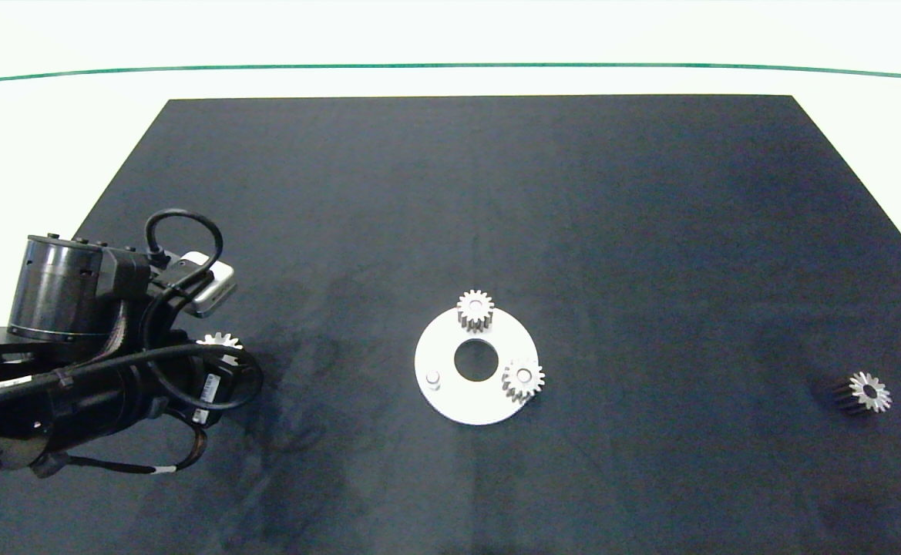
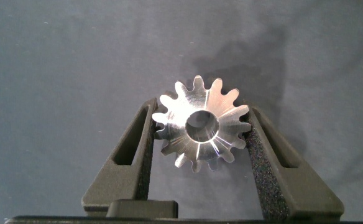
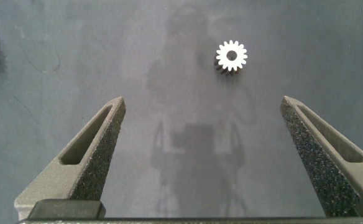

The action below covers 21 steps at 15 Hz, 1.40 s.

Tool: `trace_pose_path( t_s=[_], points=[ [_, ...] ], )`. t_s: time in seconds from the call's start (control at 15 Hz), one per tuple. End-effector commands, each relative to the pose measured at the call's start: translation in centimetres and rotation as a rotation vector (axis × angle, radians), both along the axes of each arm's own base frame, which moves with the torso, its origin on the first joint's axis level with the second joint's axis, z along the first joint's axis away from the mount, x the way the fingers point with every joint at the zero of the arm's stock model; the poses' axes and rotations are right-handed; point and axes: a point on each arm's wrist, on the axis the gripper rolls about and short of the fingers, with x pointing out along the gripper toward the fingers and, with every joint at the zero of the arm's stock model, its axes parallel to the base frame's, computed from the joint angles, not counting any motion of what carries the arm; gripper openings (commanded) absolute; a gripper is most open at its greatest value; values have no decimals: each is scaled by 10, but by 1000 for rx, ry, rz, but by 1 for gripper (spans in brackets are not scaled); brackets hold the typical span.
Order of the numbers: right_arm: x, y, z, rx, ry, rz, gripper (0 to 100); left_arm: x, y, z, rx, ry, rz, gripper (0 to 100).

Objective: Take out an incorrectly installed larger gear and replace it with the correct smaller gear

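The left gripper (image 2: 201, 127) clamped the larger gear (image 2: 201, 124) between its pads; the right gripper (image 3: 203, 118) was spread wide, holding nothing.

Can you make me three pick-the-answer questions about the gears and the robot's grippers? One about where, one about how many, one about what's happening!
1. Where is the larger gear?
A. On the white disc
B. Between the left gripper's fingers
C. On the mat's right side

2. How many gears sit on the white disc?
A. Two
B. Three
C. None

3. What is the right gripper doing?
A. Squeezing a gear
B. Open, holding nothing
C. Lifting the disc

Answers:
1. B, the left gripper has its pads against the teeth.
2. A, two, with one peg bare.
3. B, its fingers are apart and the smaller gear lies beyond them.
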Motion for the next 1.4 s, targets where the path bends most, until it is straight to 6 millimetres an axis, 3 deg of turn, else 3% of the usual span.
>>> trace_pose_path(
  t_s=[0.07,0.27,1.07,1.13,1.4],
  points=[
    [0,0,-1,1,4,-1,100,1,0,-3,0,11,2,26],
    [1,0,-1,1,8,-1,100,-2,2,-5,5,22,8,22],
    [1,-1,-6,-2,24,-14,100,-12,2,-7,-39,31,-17,22],
    [1,-1,-7,-2,28,-14,100,-13,2,-9,-40,38,-22,100],
    [1,-1,-8,-2,30,-14,100,-14,2,-13,-61,57,-40,100]
  ],
)
